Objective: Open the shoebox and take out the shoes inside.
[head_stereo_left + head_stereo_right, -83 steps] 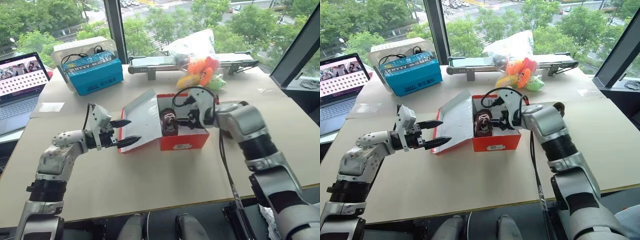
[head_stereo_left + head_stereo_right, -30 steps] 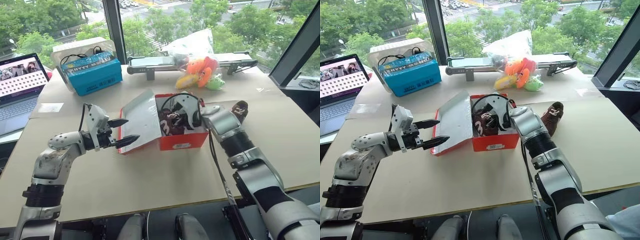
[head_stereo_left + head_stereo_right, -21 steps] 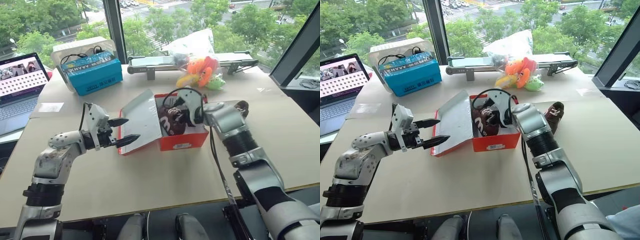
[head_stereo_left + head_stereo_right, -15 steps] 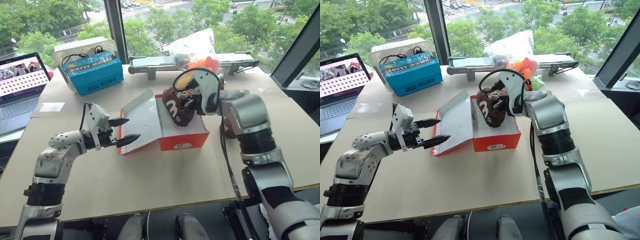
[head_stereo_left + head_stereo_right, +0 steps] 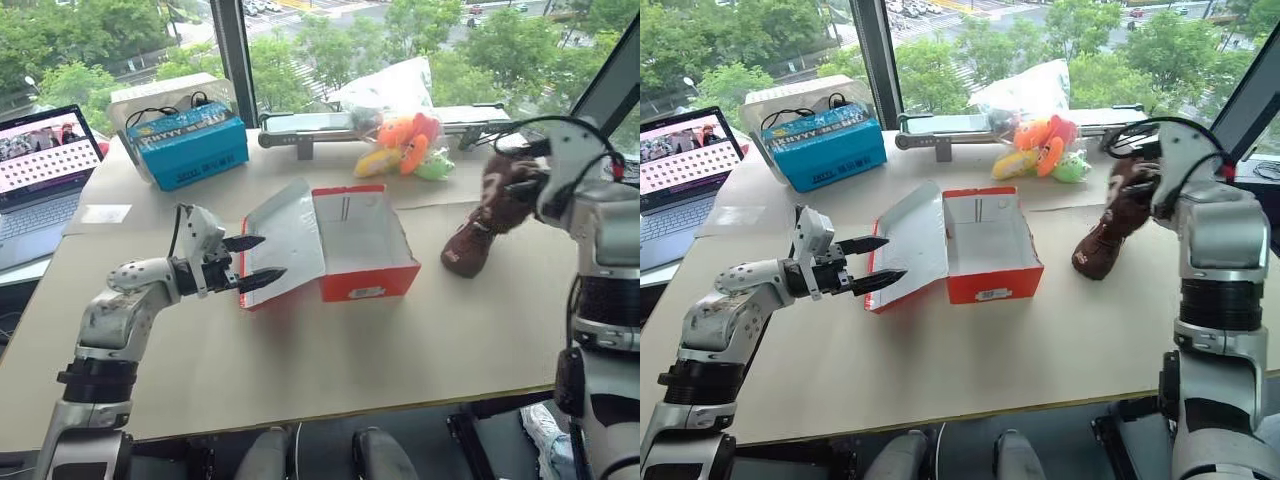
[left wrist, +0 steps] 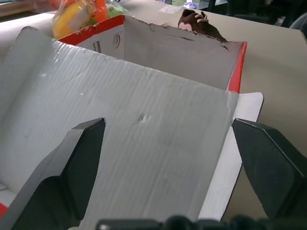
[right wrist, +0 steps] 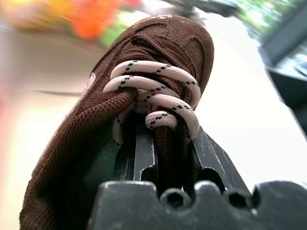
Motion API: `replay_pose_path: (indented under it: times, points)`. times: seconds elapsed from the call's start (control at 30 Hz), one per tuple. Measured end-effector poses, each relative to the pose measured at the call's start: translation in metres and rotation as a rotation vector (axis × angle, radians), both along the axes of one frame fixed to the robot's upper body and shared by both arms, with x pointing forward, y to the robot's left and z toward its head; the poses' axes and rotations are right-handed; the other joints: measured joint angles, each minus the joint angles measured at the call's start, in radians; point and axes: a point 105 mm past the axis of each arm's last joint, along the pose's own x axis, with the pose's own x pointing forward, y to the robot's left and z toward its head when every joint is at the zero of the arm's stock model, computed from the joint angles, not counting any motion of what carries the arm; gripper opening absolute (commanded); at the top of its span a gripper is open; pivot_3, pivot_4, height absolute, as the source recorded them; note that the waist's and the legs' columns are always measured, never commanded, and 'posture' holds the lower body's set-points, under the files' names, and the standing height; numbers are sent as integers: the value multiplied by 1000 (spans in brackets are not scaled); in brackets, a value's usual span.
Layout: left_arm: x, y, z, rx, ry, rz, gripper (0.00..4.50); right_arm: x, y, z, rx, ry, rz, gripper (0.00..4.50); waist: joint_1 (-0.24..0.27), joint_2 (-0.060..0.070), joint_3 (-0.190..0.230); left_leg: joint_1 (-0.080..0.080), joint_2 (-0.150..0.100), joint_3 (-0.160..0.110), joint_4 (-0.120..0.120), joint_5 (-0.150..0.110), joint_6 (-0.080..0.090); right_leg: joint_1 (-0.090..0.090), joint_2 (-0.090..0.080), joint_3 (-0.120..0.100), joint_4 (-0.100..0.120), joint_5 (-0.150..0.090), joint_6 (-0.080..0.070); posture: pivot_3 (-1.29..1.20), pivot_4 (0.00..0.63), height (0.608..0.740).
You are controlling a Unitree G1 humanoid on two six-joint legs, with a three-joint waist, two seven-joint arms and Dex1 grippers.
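The red shoebox [image 5: 372,268] stands open mid-table, its pale inside bare. Its lid [image 5: 287,238] leans back to the left, grey inside up. My left gripper [image 5: 258,260] is open with its fingertips at the lid's free edge; in the left wrist view the lid [image 6: 139,129] spans the space between the fingers [image 6: 72,167]. My right gripper [image 5: 520,186] is at the far right, shut on a brown shoe [image 7: 158,62] with white laces, held in the air. A second brown shoe [image 5: 464,252] lies on the table just below it.
A blue box [image 5: 188,146] and a laptop [image 5: 40,165] sit at the back left. Plush toys [image 5: 405,148] and a long black-and-silver device [image 5: 320,124] lie along the window. The table's right edge is close to the shoes.
My right gripper lifted the shoe out of the shoebox and swung it up and right, over the shoe on the table. The box is now bare inside. The left arm stayed put.
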Motion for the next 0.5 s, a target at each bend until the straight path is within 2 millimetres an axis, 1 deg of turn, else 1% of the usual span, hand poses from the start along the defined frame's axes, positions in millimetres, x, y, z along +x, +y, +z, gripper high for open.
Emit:
replay_pose_path:
  times: [0.03, 0.1, 0.17, 0.23, 0.4, 0.5]
  points:
    - [0, 0, 0, 0, -4, -5, 4500, -3, -10, -2, -19, 0, -42, 754, -2, 0, 0, 0, 0, 0, 0, 0, 0, 0, 0, 0, 0, 0, 0, 0, 150, 740]
    - [0, -1, 0, 0, -2, -9, 4500, -6, -22, -8, -17, -1, -85, 754, -3, 0, 0, 0, 1, 0, 0, 0, 0, 0, 1, 0, 0, 0, 0, 0, 150, 740]
    - [0, -1, -1, 0, -1, -11, 4500, -7, -33, -24, -26, 31, -120, 754, -2, 0, 0, 0, 1, 0, 1, 0, 0, 1, 1, 0, 0, 0, 0, 0, 150, 740]
    - [1, -1, -2, -1, 4, -11, 4500, -6, -41, -44, -18, 75, -136, 754, -2, 0, 0, 0, 1, 1, 2, 0, 0, 1, 1, 0, 0, 0, 1, 0, 150, 740]
    - [2, -4, 0, -2, 0, -23, 4500, 2, -45, -85, 54, 146, -128, 754, -4, 0, 0, 0, 1, 1, 4, 0, 0, 2, 2, 1, 0, 0, 1, 0, 150, 740]
    - [2, -5, 1, -2, -1, -25, 4500, 4, -46, -101, 92, 173, -124, 754, -4, 0, 0, 0, 1, 1, 6, 0, 1, 2, 2, 1, 1, 0, 1, 0, 150, 740]
